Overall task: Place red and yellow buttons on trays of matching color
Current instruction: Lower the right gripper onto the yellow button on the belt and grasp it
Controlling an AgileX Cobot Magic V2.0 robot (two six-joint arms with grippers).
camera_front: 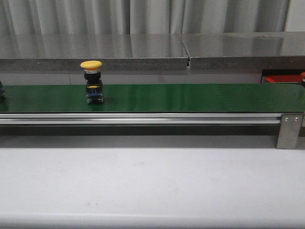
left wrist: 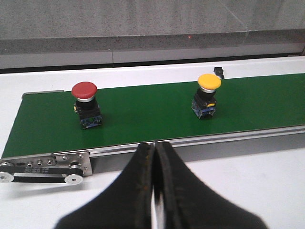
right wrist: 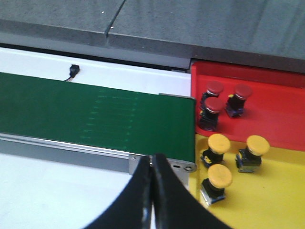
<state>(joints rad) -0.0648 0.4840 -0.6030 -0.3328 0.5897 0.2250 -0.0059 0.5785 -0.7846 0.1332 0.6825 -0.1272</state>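
Progress: three red buttons sit in the red tray and three yellow buttons in the yellow tray, both trays butted against the belt's end. Left to sort: one red button near the green belt's other end and one yellow button mid-belt. Left fingers and right fingers pressed together, empty, hanging over the worktop on the near side of the belt.
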